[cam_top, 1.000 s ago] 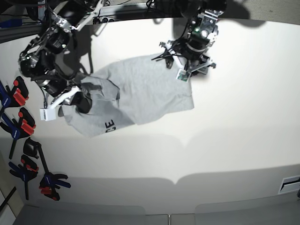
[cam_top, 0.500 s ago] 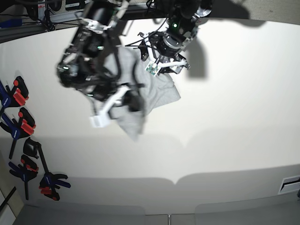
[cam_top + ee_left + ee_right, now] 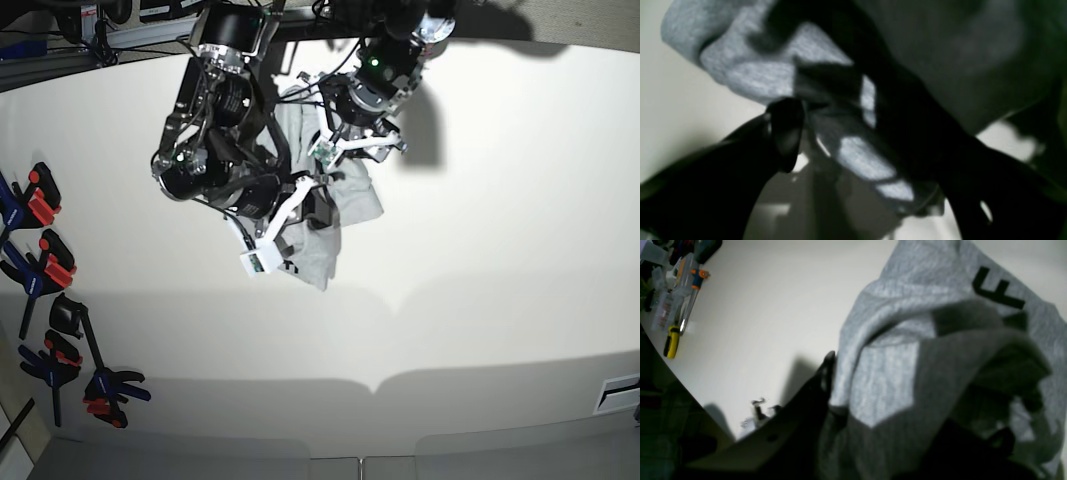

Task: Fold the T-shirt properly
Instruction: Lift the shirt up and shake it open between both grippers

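Observation:
The light grey T-shirt is bunched into a narrow heap at the back middle of the white table. My right gripper is shut on a fold of it, lifting the cloth. In the right wrist view the T-shirt drapes over one black finger, and a black letter F shows. My left gripper hovers over the heap's far end with its jaws wide apart. In the left wrist view the grey cloth lies between its fingers without being pinched.
Several blue and orange clamps lie along the table's right edge. Hand tools sit at the table's rim in the right wrist view. Cables and arm bases crowd the back edge behind the shirt.
My right arm swung from the right toward the middle, carrying its part of the shirt over the rest. The spread shirt became a narrow bunch. My left gripper shifted toward the middle.

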Controlling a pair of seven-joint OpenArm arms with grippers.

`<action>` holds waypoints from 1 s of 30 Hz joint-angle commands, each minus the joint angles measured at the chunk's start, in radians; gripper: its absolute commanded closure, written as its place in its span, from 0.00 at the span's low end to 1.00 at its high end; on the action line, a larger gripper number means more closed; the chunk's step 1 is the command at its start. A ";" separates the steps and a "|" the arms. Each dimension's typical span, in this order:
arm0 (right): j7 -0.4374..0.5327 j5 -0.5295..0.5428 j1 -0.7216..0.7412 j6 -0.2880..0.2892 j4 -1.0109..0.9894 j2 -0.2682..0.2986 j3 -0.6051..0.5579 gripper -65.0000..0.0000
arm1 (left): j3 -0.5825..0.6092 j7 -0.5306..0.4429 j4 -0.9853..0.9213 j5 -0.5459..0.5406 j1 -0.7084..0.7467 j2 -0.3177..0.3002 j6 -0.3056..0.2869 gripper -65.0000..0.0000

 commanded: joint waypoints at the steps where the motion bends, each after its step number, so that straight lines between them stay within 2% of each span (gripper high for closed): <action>1: 0.026 0.027 0.017 -0.008 0.018 -0.005 -0.003 1.00 | 0.002 -0.003 0.050 0.029 -0.005 0.008 0.002 0.34; 5: 0.026 0.026 0.017 -0.008 0.018 -0.005 -0.003 1.00 | 0.002 0.039 0.191 0.119 -0.005 0.008 0.003 0.34; 10: 0.026 0.027 0.017 -0.008 0.019 -0.005 -0.003 1.00 | 0.002 0.083 0.293 0.164 -0.005 0.008 0.007 0.34; 11: 0.026 0.027 0.017 -0.007 0.018 -0.005 -0.003 1.00 | 0.002 0.104 0.294 0.212 -0.005 0.008 0.027 0.34; 15: 0.026 0.027 0.017 -0.008 0.018 -0.005 -0.003 1.00 | -0.008 0.169 0.293 0.438 -0.005 -0.017 0.216 0.34; 17: 0.026 0.033 0.017 -0.008 0.018 -0.005 -0.003 1.00 | -0.017 0.170 0.293 0.516 -0.005 -0.046 0.288 0.34; 20: 0.014 0.083 0.017 -0.007 0.018 -0.005 -0.003 1.00 | -0.019 0.169 0.293 0.572 -0.005 -0.093 0.343 0.34; 23: 0.015 0.141 0.017 -0.007 0.018 -0.005 -0.023 1.00 | -0.019 0.177 0.293 0.571 -0.005 -0.123 0.346 0.34; 27: 0.019 0.188 0.017 0.032 0.018 -0.005 -0.087 0.78 | -0.019 0.193 0.293 0.571 -0.005 -0.128 0.346 0.34; 30: 0.018 0.173 0.017 0.035 0.018 -0.005 -0.139 0.70 | -0.019 0.196 0.293 0.571 -0.005 -0.129 0.346 0.34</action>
